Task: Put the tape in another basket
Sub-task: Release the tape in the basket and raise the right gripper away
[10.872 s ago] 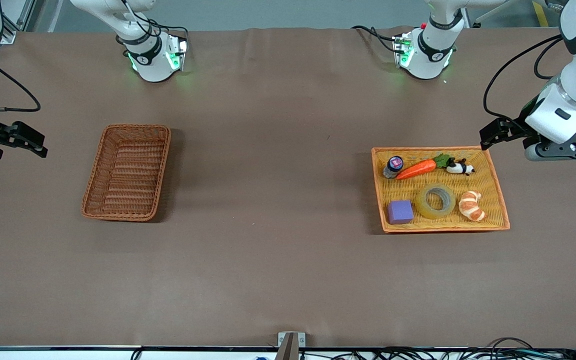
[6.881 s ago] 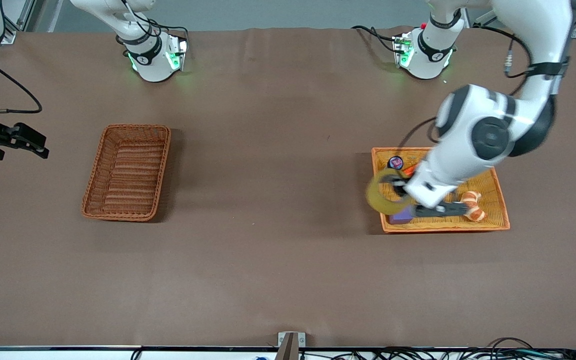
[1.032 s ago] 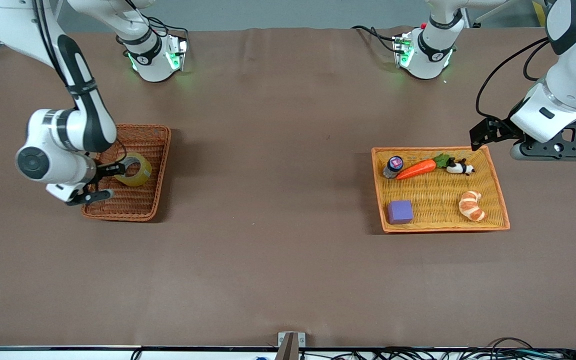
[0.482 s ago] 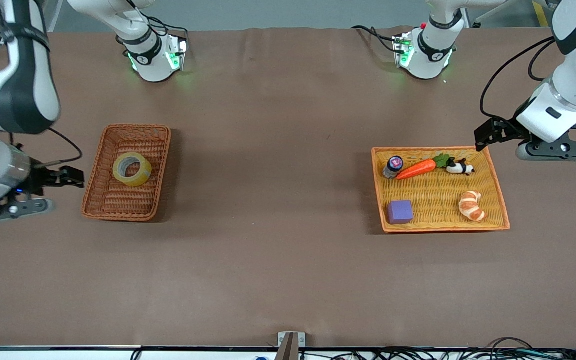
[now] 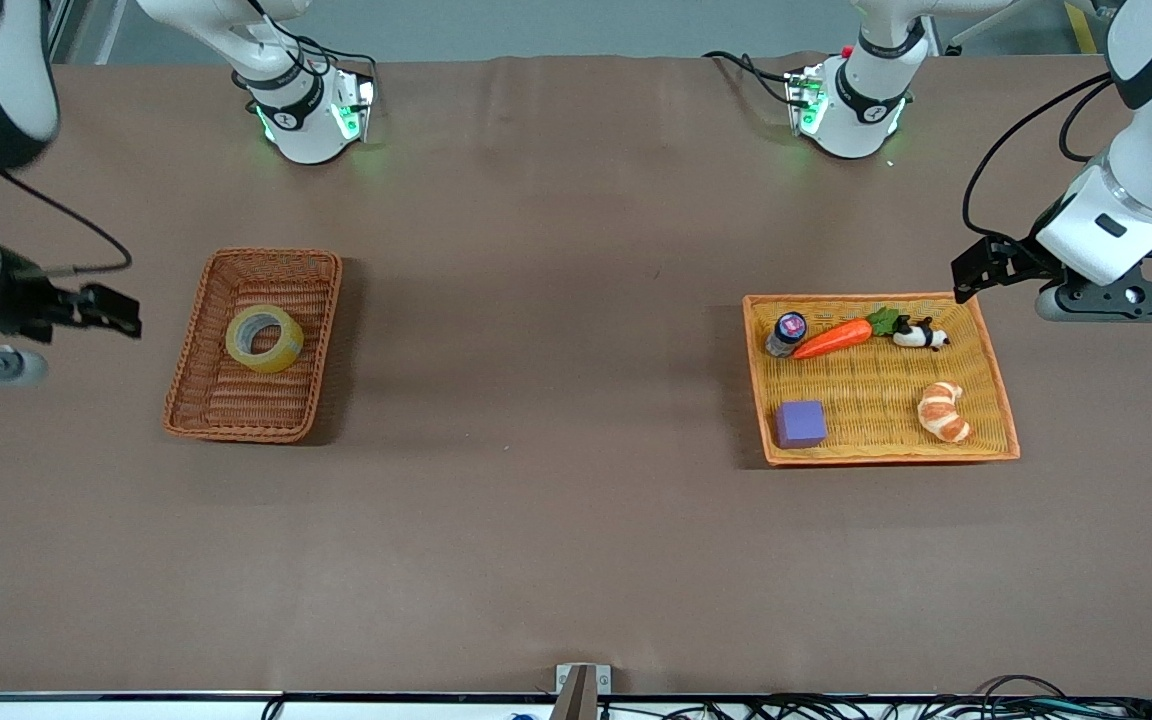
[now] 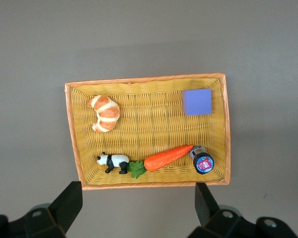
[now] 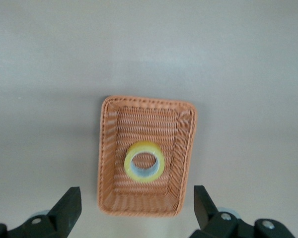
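The tape [image 5: 264,338], a yellowish translucent ring, lies flat in the dark reddish-brown wicker basket [image 5: 328,330], a little toward the robots' bases from the basket's middle. The right wrist view looks down on the tape [image 7: 160,171] in the basket [image 7: 105,148]. My right gripper [image 5: 126,312] hangs open and empty in the air beside the basket, toward the right arm's end of the table; its own view shows the right gripper [image 7: 136,191] with jaws wide. My left gripper [image 5: 966,278] waits open and empty above a corner of the orange-yellow tray [image 5: 756,385].
The tray [image 6: 69,129] holds a purple cube [image 5: 800,423], a croissant [image 5: 942,411], a carrot [image 5: 833,339], a toy panda [image 5: 921,336] and a small bottle [image 5: 787,333]. Bare brown tabletop lies between the two baskets. The arm bases stand along the table's edge away from the front camera.
The right gripper has let go of the tape and pulled away from over the basket toward the right arm's end of the table. The tape stays in the basket. The left arm barely moved.
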You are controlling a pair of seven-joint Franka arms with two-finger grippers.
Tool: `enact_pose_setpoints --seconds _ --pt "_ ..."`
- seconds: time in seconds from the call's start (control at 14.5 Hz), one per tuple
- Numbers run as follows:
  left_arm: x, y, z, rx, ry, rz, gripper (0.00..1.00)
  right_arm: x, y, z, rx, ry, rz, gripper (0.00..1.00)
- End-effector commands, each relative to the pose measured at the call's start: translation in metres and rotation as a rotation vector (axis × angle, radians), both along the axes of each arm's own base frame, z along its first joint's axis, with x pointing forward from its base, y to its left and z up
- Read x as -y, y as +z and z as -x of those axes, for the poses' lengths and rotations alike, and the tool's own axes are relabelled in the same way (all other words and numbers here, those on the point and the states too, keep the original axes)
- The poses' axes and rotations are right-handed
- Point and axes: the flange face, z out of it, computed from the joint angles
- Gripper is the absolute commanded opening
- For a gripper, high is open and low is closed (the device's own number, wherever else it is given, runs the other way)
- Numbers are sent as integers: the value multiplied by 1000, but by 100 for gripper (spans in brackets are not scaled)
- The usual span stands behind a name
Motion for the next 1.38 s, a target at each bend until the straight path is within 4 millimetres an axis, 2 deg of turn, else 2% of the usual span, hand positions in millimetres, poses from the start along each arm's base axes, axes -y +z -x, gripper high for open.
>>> enact_pose_setpoints --seconds 0.0,0.14,0.41,1.1,1.31 --pt "-6 3 -1 9 -8 -21 100 1 26 27 4 -82 -23 100" --pt "-5 1 -1 4 -9 -21 100 9 38 36 19 -94 -52 100" --pt "-5 -3 -3 -3 -10 -23 100 34 22 44 29 -131 -60 100" --pt "-3 -9 -4 -15 -13 -24 100 33 24 43 33 -62 -55 100" --pt "-2 -9 -4 -14 -14 -24 100 33 37 39 59 -53 -57 100"
